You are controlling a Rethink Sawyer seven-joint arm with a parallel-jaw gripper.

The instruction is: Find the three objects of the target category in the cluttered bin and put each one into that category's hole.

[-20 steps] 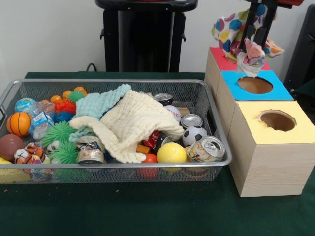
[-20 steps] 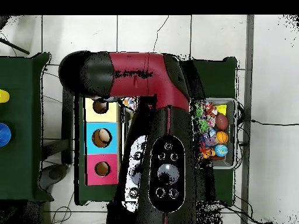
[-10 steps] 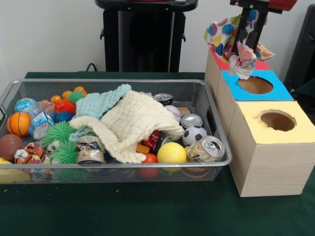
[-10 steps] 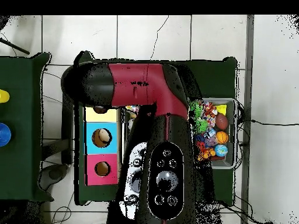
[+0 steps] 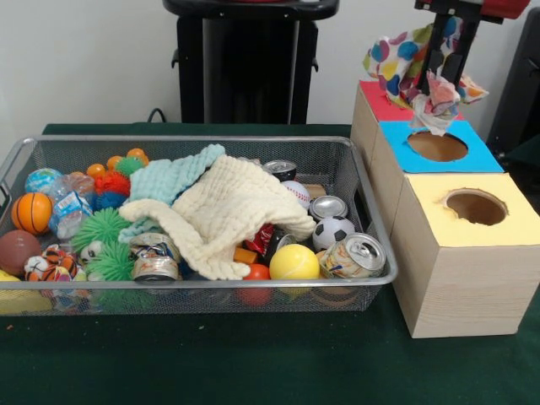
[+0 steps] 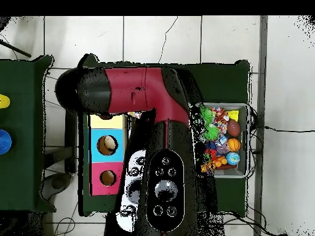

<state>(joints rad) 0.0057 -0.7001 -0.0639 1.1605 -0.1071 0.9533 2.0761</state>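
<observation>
Front view: the gripper (image 5: 445,74) hangs from the top edge at about one o'clock, its dark fingers pinching a polka-dot cloth (image 5: 403,56). The cloth bunches around the fingers, most of it billowing toward ten o'clock from them, with a crumpled tail (image 5: 434,108) drooping straight down. That tail hangs high and nearer the camera, only lining up in view with the hole in the blue-topped box (image 5: 472,154), and the red-topped box (image 5: 378,105) sits beyond it, toward twelve o'clock. The release turns on which hole lies under the cloth: the blue hole (image 5: 437,146) only appears at six o'clock from the fingers, while the red box's hole is hidden behind the cloth, so I cannot tell how near the tail is to it. The yellow-topped box (image 5: 472,232) is nearest the camera and roughly beneath the raised cloth. The wire bin (image 5: 202,287) at nine o'clock holds a cream cloth (image 5: 232,211) and a mint cloth (image 5: 173,177) among balls and cans, probably the remaining targets.

Overhead view: the red arm (image 6: 138,92) stretches out toward nine o'clock, its dark wrist end covering the yellow box's top edge (image 6: 106,121). The gripper itself is hidden beneath the arm; only a scrap of the cloth shows beside it.
</observation>
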